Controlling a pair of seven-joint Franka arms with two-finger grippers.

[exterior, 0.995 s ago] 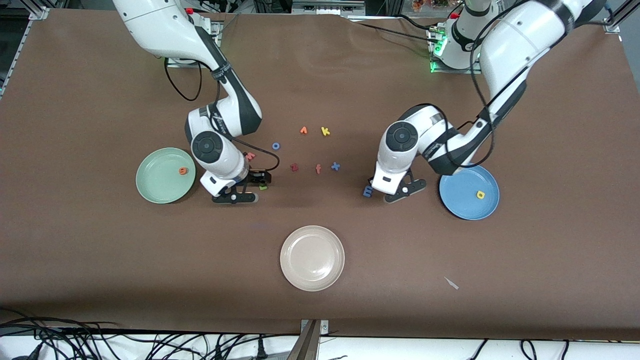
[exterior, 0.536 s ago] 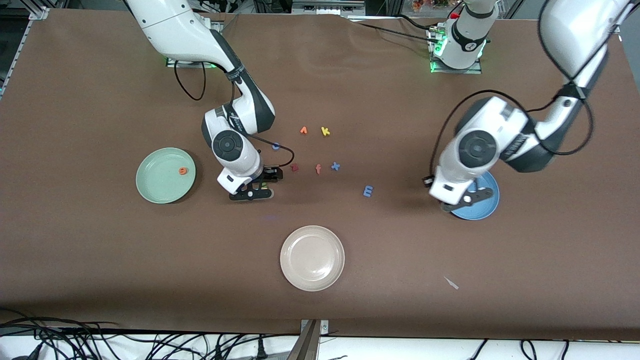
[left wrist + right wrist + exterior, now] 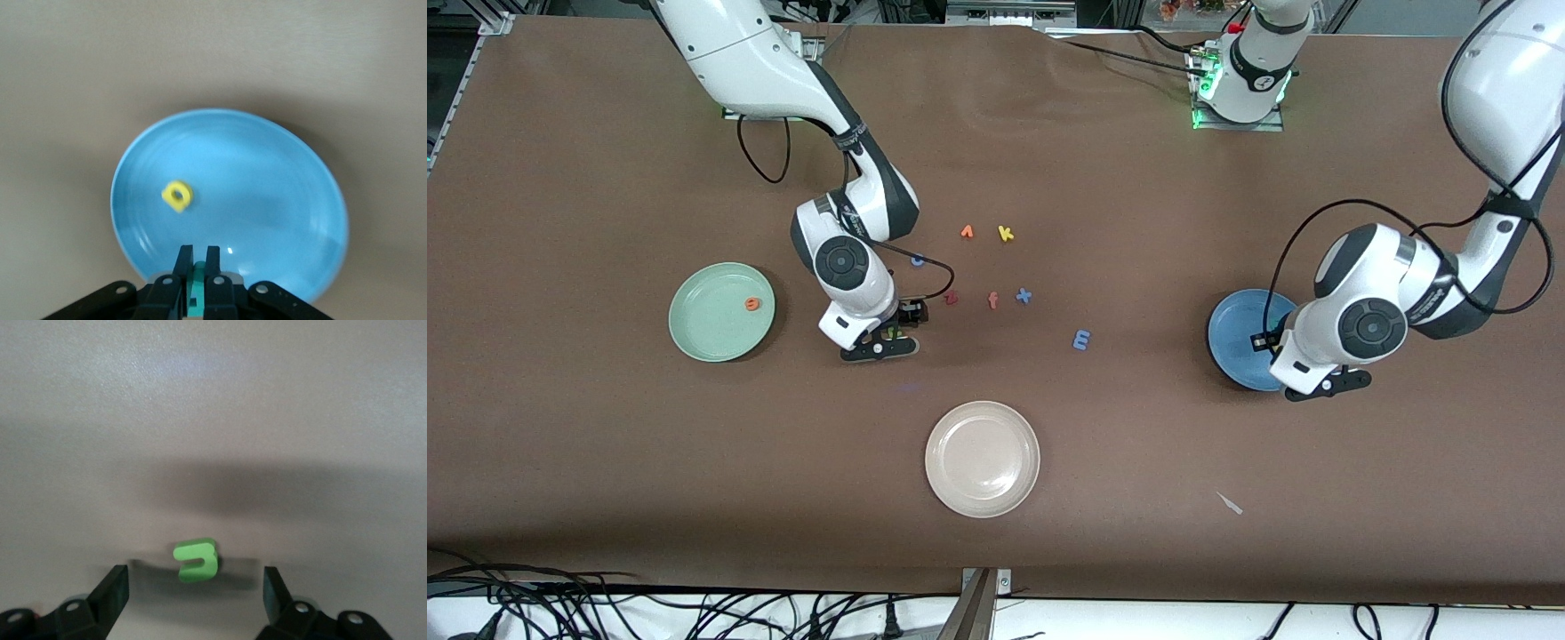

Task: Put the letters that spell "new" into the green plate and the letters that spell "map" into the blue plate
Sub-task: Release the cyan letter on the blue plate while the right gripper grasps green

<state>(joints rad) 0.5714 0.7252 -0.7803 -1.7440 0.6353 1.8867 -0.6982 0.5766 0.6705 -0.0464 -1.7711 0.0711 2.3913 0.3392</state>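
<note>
Fingers [image 3: 213,267] pinching teal foam p [image 3: 197,283], glossy blue plate [image 3: 280,193]

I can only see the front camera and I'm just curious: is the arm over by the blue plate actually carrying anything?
Observer: Yes. The left wrist view shows the left gripper shut on a teal-green p, over the edge of the blue plate.
Operator: Is anything in that plate? The arm covers part of it for me.
Observer: A yellow a lies in it, apart from the gripper.
Operator: And the other arm, what is it doing so low?
Observer: The right gripper is open, with one finger on each side of the green n. The letter lies on the table, and neither finger is touching it.
</note>
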